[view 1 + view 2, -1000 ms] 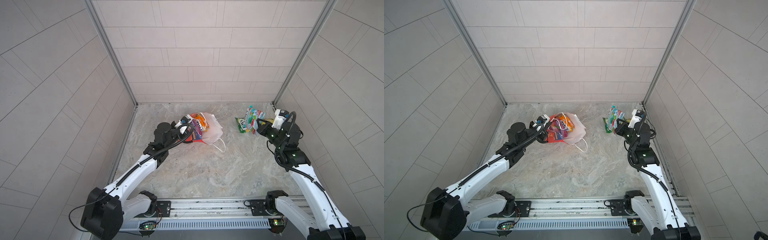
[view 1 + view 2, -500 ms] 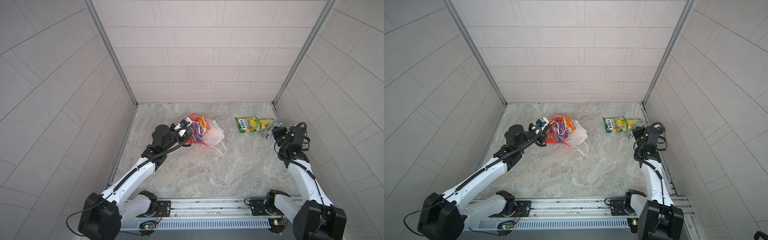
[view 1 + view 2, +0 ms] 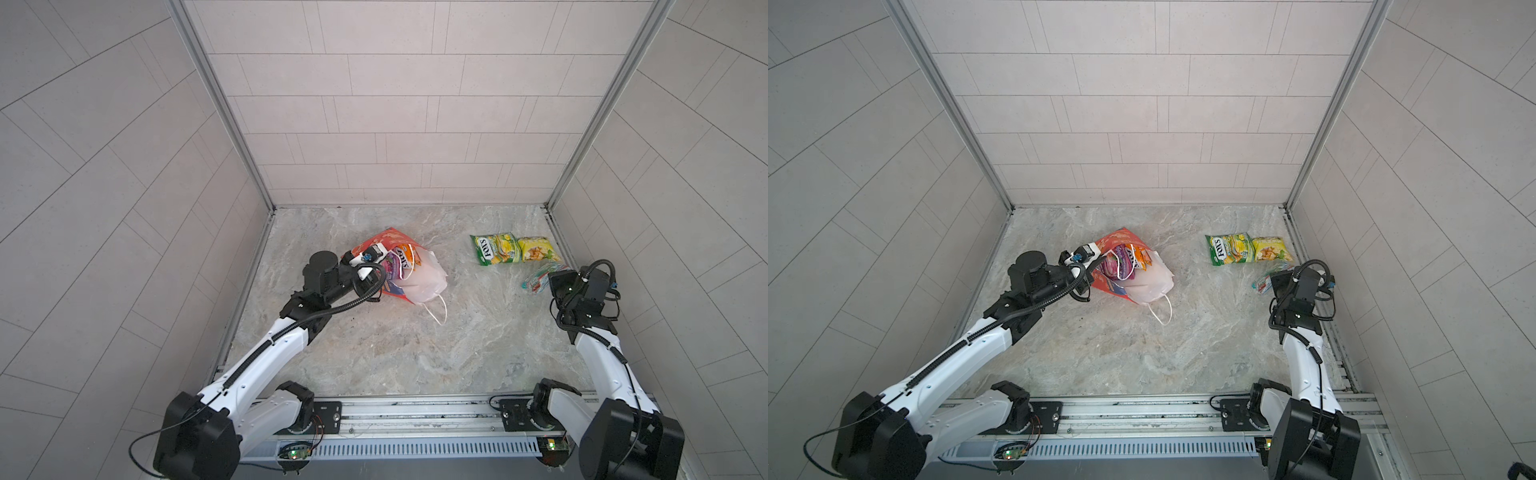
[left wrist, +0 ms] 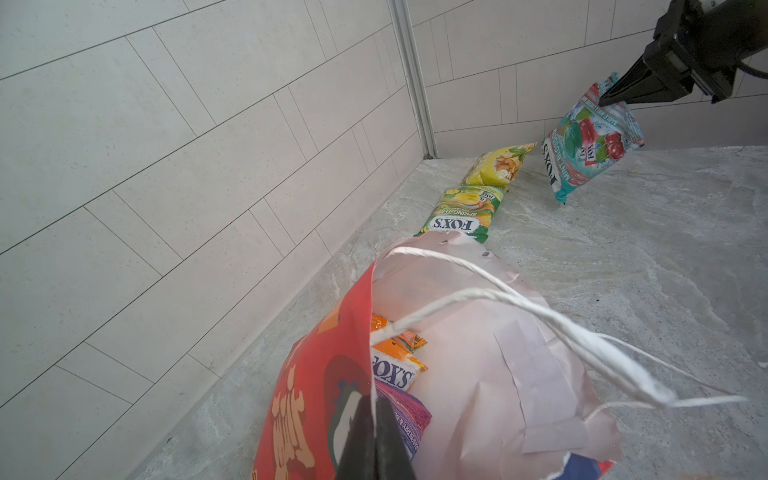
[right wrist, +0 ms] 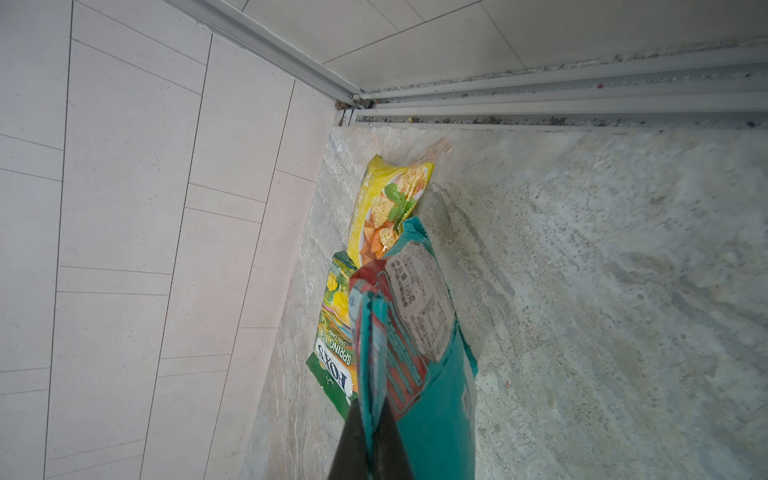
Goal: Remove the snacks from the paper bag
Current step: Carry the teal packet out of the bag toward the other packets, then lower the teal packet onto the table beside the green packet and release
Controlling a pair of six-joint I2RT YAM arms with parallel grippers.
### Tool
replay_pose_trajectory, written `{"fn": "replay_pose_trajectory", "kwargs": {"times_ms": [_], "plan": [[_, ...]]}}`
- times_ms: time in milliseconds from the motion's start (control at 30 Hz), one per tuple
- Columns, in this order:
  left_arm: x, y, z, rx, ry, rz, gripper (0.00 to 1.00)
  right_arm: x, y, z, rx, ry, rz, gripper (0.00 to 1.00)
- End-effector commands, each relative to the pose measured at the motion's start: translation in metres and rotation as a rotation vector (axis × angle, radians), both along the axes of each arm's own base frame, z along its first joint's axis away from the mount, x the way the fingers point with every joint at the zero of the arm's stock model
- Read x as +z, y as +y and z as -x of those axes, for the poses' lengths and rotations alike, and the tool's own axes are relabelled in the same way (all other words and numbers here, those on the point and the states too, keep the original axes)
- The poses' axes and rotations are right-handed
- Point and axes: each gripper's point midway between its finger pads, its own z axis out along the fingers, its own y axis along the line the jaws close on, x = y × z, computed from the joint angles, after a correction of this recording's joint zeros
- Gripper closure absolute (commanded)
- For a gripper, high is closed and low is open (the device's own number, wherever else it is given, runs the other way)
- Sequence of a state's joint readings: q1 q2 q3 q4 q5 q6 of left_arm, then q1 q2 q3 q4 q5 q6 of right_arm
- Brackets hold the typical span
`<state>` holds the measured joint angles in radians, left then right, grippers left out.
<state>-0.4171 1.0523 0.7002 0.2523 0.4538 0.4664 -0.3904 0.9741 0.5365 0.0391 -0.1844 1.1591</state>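
The red paper bag [image 3: 419, 278] is being kept tipped over just toward 12 o'clock of the middle of the marbled table [image 3: 415, 357], with its white inside being turned toward about 4 o'clock. Its red rim is being pinched by the left gripper [image 4: 371, 415], whose jaws are being pressed together on the paper at the bag's 9 o'clock side. A teal packet [image 4: 590, 149] is being held clear of the table at about 3 o'clock, near the side wall, by the right gripper [image 5: 372, 411]. Its jaws are being squeezed shut on the packet's top seam, so that the rest is being left to hang freely. At about 2 o'clock a green packet [image 3: 494, 249] and, end to end with it on its 3 o'clock side, a yellow packet [image 3: 536, 248] are being left lying flat, already out. Inside the bag an orange packet [image 4: 399, 353] and a purple packet [image 4: 405, 415] are being shown by the left wrist view; whether more are lying beneath them cannot be told. The packets are being judged light, thin and glossy, so a flat face is likely to slip. A crimped end seam or a corner is being reckoned the better place for a pinch. The bag is being judged soft and apt to crease, collapse or tear. It is therefore best taken at the folded rim, away from the loose white cord handle [image 4: 540, 311], which could be snagged.
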Motion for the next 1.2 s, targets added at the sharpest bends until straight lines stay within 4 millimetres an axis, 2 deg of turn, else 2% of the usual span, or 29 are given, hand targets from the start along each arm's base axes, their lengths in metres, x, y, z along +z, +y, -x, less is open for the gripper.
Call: {"fn": "replay_pose_trajectory", "kwargs": {"times_ms": [0,233,467,700,833,900,1033,1167], "plan": [[0.016,-0.004,0.004,-0.039,-0.057,0.020,1.00,0.020,-0.016,-0.003,-0.054,-0.036,0.031,1.00],[0.018,-0.004,0.005,-0.037,-0.060,0.029,1.00,0.004,-0.036,-0.005,-0.121,-0.044,-0.025,1.00],[0.017,-0.005,0.003,-0.038,-0.053,0.034,1.00,-0.008,-0.041,-0.023,-0.135,-0.128,-0.132,1.00],[0.020,-0.002,0.005,-0.028,-0.064,0.034,1.00,-0.026,-0.048,-0.010,-0.219,-0.107,-0.168,1.00],[0.020,-0.003,0.005,-0.030,-0.067,0.037,1.00,-0.040,-0.045,-0.004,-0.230,-0.070,-0.201,1.00],[0.021,-0.003,0.006,-0.031,-0.068,0.039,1.00,-0.049,-0.043,0.000,-0.221,-0.040,-0.211,0.93],[0.022,-0.003,0.006,-0.033,-0.067,0.042,1.00,-0.062,-0.046,0.011,-0.253,-0.012,-0.210,0.93],[0.022,-0.003,0.006,-0.035,-0.067,0.045,1.00,-0.074,-0.051,0.018,-0.280,0.019,-0.208,0.97]]}}
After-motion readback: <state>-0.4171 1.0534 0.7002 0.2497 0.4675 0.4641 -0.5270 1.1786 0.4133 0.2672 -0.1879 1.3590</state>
